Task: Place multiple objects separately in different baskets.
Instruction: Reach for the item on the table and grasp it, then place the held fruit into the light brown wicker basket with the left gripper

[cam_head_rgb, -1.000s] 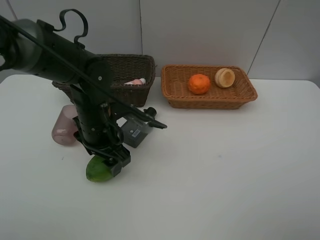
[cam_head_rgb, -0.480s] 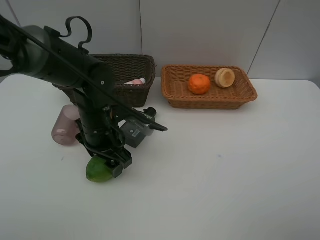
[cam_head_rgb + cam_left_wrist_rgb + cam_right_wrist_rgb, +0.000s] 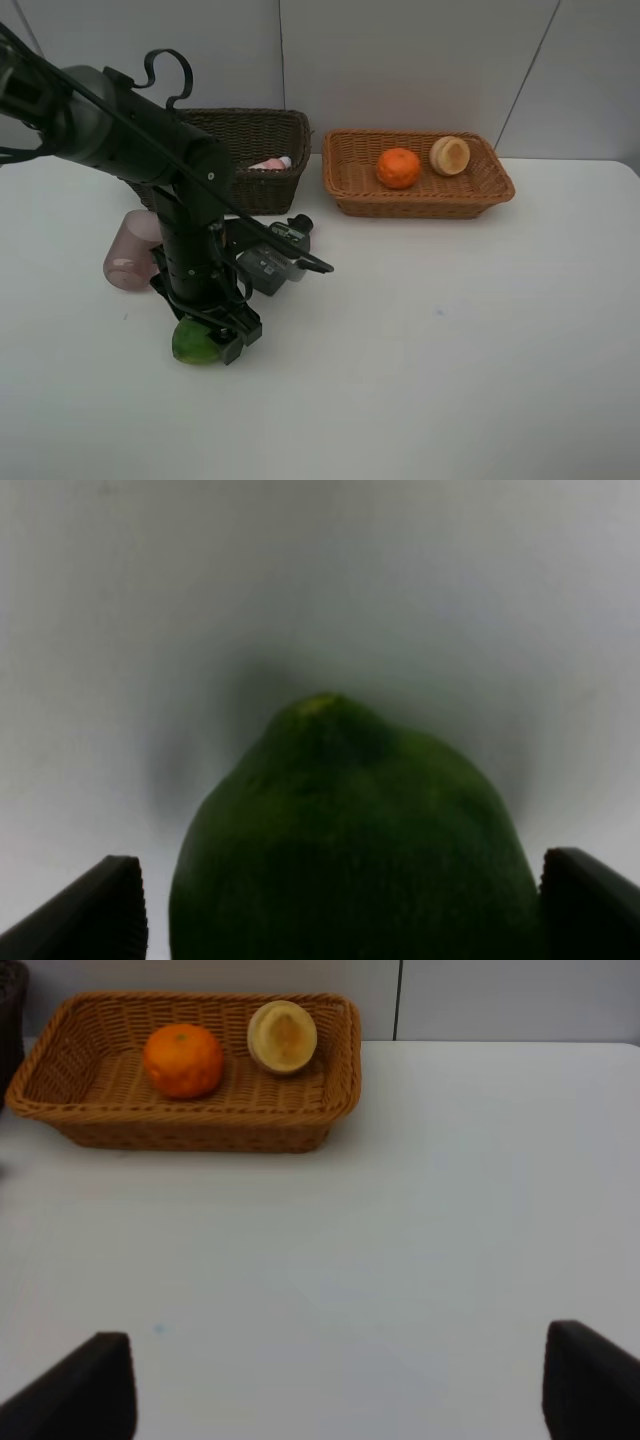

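The green oval fruit [image 3: 192, 343] lies on the white table [image 3: 450, 330] at the front left. My left gripper [image 3: 217, 335] is open and straddles it. In the left wrist view the fruit [image 3: 350, 840] fills the space between the fingertips [image 3: 105, 910]. The translucent purple cup [image 3: 125, 255] lies on its side just left of the arm. The pink white-capped bottle [image 3: 272, 162] lies in the dark brown basket [image 3: 262, 190]. The orange [image 3: 398, 167] and the pale round fruit [image 3: 450, 155] sit in the orange-tan basket [image 3: 420, 205]. My right gripper [image 3: 340, 1390] is open and empty over bare table. I cannot make out the dark-green bottle.
The left arm [image 3: 130, 140] reaches from the upper left and hides the table behind it. The two baskets stand side by side at the back, near the wall. The right wrist view also shows the orange-tan basket [image 3: 200, 1130].
The left arm has shifted slightly and its gripper has come lower around the green fruit. The fruit and the other objects have not moved.
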Motion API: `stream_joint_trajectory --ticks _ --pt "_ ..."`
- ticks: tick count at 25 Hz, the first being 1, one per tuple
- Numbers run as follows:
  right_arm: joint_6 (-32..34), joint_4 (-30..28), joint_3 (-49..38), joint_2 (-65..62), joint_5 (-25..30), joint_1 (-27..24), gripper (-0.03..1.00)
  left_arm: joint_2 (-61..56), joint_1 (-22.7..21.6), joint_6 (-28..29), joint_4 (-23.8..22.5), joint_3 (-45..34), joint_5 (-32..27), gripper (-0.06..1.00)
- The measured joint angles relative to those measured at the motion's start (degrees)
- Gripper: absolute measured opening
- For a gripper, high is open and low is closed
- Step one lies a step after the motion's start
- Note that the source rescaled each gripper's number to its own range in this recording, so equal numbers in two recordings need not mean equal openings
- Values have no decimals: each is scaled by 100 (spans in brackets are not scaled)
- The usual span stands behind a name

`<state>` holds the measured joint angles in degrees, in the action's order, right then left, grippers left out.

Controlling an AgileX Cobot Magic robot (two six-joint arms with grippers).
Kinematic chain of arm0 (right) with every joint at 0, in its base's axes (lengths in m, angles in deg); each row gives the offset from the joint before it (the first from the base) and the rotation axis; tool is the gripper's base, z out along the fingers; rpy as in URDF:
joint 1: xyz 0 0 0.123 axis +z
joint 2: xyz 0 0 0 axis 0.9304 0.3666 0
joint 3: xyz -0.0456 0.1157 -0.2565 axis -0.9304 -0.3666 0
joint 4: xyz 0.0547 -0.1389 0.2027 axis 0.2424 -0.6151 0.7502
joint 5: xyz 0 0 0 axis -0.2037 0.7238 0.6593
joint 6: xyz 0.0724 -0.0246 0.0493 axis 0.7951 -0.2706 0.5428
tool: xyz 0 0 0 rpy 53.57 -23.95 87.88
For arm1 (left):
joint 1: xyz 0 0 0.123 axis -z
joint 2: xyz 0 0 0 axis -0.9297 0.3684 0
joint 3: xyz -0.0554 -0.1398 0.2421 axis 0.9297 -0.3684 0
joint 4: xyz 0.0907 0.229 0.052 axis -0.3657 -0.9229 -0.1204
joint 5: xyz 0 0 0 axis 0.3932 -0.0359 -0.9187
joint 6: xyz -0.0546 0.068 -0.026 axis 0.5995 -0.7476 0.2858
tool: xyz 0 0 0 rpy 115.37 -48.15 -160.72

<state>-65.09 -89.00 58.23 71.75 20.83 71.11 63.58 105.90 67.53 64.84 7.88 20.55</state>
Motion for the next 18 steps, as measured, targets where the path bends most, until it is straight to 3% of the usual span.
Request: stream_joint_trajectory --ticks 2,4,5,6,7,18 --pt "0 0 0 0 0 0 82 0 0 0 0 0 0 100" --pt "0 0 0 0 0 0 82 0 0 76 0 0 0 86" --pt "0 0 0 0 0 0 82 0 0 115 0 0 0 63" --pt "0 0 0 0 0 0 82 0 0 196 0 0 0 24" --pt "0 0 0 0 0 0 82 0 0 273 0 0 -4 0" --pt "0 0 0 0 0 0 82 0 0 539 0 0 -71 3"
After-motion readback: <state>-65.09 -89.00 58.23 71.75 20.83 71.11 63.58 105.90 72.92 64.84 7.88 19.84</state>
